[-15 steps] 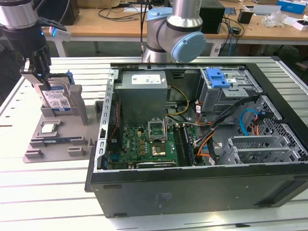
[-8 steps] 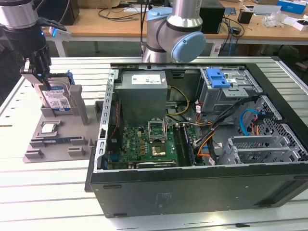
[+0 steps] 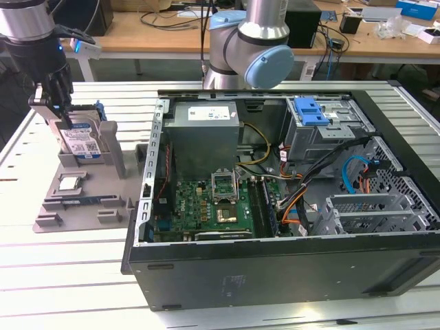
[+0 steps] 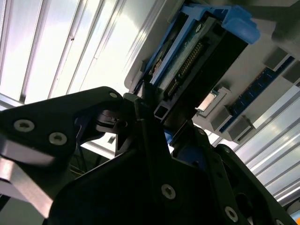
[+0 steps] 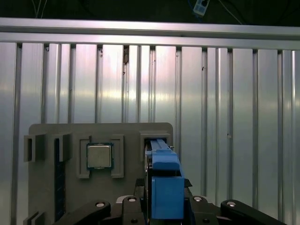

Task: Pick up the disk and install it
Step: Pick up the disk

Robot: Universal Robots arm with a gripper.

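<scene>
Flat silver metal hard drive with white-and-blue label and blue plastic bracket, the disk (image 3: 80, 139), stands upright on edge in the slot of a grey plastic holder block (image 3: 106, 148), at about 10 o'clock in the exterior view. Black two-finger gripper (image 3: 60, 108) comes down from above and is clenched on the disk's upper edge; the disk's lower part sits in the slot. In the second wrist view the disk's (image 4: 187, 61) connector edge and blue bracket run between the dark fingers (image 4: 140, 105), which press on it from both sides. In the first wrist view the blue bracket (image 5: 161, 173) sits between the gripper links, label not visible. The holder block is part of a flat grey plastic fixture tray (image 3: 82, 206); a small square silver chip (image 3: 71, 182) lies flat in a recess of the tray, at 6 o'clock from the disk, near but apart. The tray lies on a slatted aluminium table (image 3: 69, 275). Open black computer case (image 3: 275, 275) lies on its side at 3 o'clock from the tray, just beside it. Inside the case: green motherboard (image 3: 206, 206), grey power supply box (image 3: 203, 134), and a grey metal cage with a blue plastic latch (image 3: 313, 113) at about 1 o'clock of the case interior. Silver-and-blue arm joint (image 3: 258, 41) stands behind the case at 12 o'clock.
</scene>
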